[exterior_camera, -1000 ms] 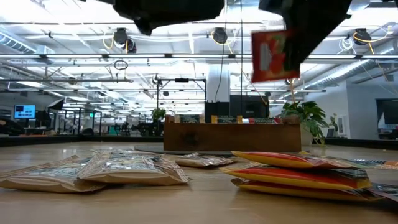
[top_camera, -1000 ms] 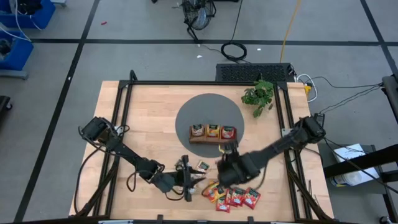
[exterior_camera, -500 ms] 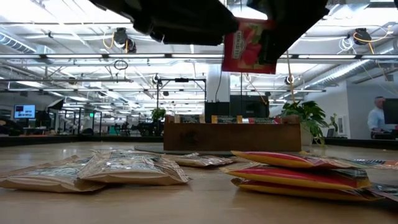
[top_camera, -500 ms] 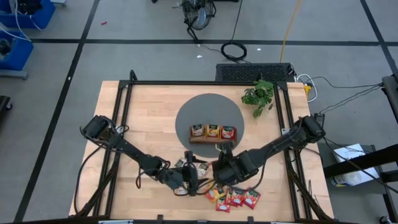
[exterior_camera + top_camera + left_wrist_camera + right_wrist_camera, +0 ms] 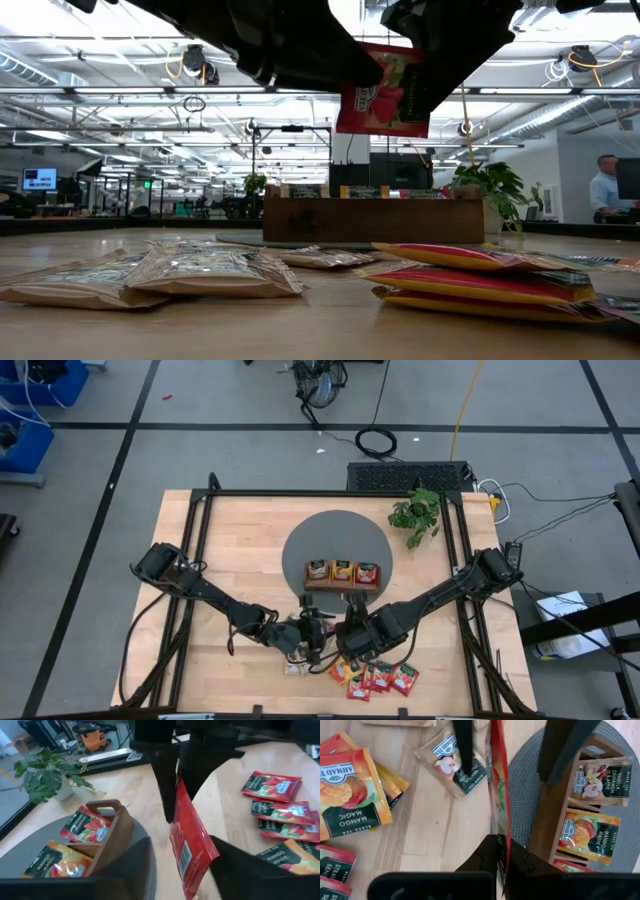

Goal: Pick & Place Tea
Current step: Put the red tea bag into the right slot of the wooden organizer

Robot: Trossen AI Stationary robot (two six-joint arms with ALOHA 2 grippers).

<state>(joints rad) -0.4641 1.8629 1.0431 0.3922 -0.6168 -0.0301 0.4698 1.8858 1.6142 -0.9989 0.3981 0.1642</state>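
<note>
My right gripper (image 5: 345, 637) (image 5: 503, 842) is shut on a red tea sachet (image 5: 385, 92) (image 5: 192, 847) (image 5: 498, 790), held in the air just near of the wooden tray (image 5: 342, 573). My left gripper (image 5: 317, 635) (image 5: 179, 844) is open. Its two fingers (image 5: 464, 745) stand on either side of the hanging sachet, with a gap on each side. The tray sits on a round grey mat (image 5: 300, 550) and has one sachet standing in each of its three compartments. Loose red and orange sachets (image 5: 378, 677) and cream ones (image 5: 150, 272) lie flat on the table. My right gripper pinches the red sachet by its upper edge (image 5: 177, 787) between its two fingers, coming from above. The sachet hangs upright below the fingers, lifted clear of the table, its flat faces toward my left gripper's fingers.
A potted plant (image 5: 416, 512) stands at the table's far right, beyond the mat. The loose sachets are piled near the table's near edge (image 5: 378, 677), below both grippers. Bare wood lies to the left of the mat (image 5: 230, 560).
My right gripper has carried the red sachet toward the table's left, still hanging from the shut fingers. My left gripper has moved right and toward the far edge, up to the sachet, so its fingers now stand on either side of it.
</note>
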